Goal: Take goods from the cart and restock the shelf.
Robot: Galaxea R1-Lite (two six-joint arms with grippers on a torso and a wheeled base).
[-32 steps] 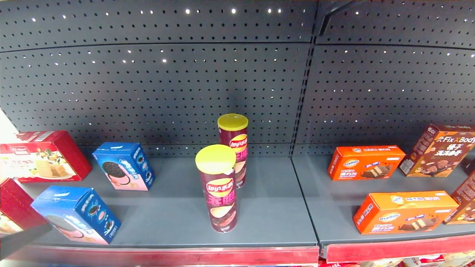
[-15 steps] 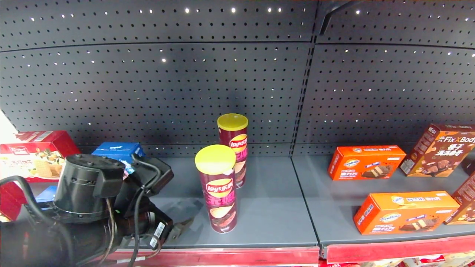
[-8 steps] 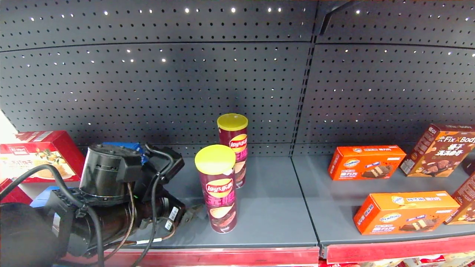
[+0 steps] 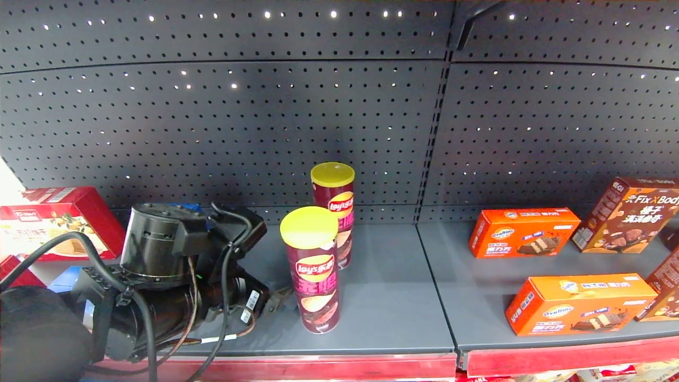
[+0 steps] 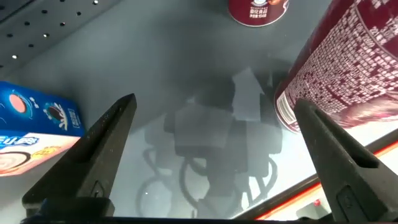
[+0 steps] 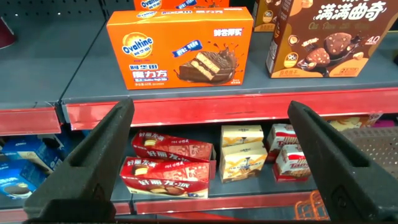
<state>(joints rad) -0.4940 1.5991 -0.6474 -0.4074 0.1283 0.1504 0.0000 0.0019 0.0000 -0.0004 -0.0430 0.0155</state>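
Two maroon chip cans with yellow lids stand upright on the grey shelf (image 4: 387, 302): a front can (image 4: 314, 270) and a back can (image 4: 334, 209) just behind it. My left gripper (image 4: 278, 300) lies low over the shelf to the left of the front can, close to its base. In the left wrist view that gripper (image 5: 214, 106) is open with bare shelf between its fingers; the front can (image 5: 348, 74) is beside one finger, the back can (image 5: 252, 9) farther off. My right gripper (image 6: 211, 107) is open and holds nothing, facing the shelf's front.
Red boxes (image 4: 58, 220) and a blue cookie box (image 5: 37, 130) lie left of the arm. Orange boxes (image 4: 522, 232) (image 4: 581, 302) and a brown box (image 4: 626, 215) fill the right bay. A pegboard wall (image 4: 265, 132) closes the back. Lower shelves hold small boxes (image 6: 168, 165).
My left arm has come into view from the lower left and moved right along the shelf to the front can's base. The cans and boxes have not moved.
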